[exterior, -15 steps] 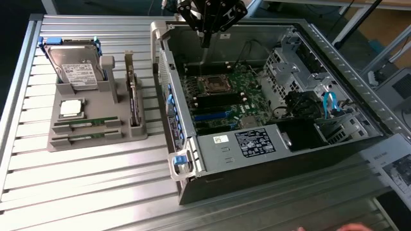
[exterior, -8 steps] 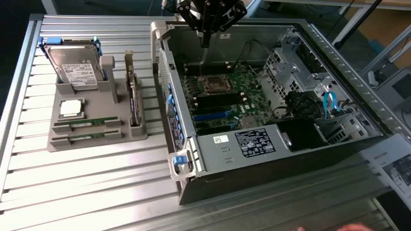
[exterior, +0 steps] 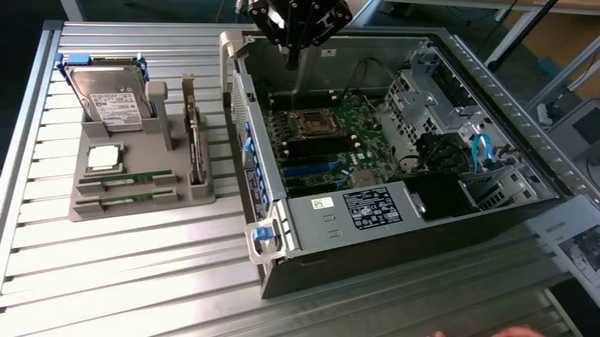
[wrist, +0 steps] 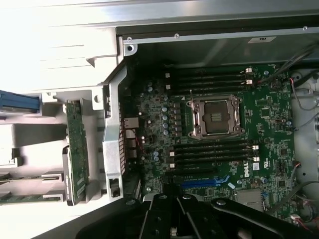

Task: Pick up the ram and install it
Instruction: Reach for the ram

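Gripper [exterior: 296, 50], exterior view: hangs above open computer case [exterior: 422, 246], over motherboard [exterior: 324, 137]. You see claw pressed together, pinching nothing. Ram [exterior: 126, 181] lies in gray holder [exterior: 192, 195] at exterior view's left, well apart from gripper.
Wrist view: gripper [wrist: 173, 211] above motherboard [wrist: 219, 149]; ram [wrist: 27, 198] sits in holder, outside case.

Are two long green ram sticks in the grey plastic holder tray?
Yes, both long green ram sticks lie in slots of the grey plastic holder tray.
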Tool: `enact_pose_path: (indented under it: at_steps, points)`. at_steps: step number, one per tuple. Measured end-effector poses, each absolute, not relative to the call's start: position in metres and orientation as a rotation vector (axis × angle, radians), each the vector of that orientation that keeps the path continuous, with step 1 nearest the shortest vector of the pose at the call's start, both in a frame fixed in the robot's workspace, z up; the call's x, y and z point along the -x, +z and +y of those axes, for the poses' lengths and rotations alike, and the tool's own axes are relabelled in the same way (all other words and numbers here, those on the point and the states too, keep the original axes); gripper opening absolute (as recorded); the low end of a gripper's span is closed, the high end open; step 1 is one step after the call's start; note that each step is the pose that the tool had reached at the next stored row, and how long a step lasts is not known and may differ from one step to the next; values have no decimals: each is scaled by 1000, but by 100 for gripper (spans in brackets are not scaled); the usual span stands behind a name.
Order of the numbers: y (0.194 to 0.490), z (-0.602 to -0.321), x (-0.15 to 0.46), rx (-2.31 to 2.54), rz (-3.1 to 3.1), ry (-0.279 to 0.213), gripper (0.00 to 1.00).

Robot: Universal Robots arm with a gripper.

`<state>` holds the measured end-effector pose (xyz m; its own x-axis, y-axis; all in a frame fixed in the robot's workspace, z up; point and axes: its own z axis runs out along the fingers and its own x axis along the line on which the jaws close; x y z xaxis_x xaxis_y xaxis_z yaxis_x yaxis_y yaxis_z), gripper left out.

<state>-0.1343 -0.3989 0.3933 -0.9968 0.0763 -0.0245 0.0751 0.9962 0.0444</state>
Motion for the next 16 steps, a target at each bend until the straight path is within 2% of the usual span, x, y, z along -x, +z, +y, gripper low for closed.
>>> enact_pose_path:
  at_steps: [16]
  points:
    - [393,-399,156,-118,3112,68,10]
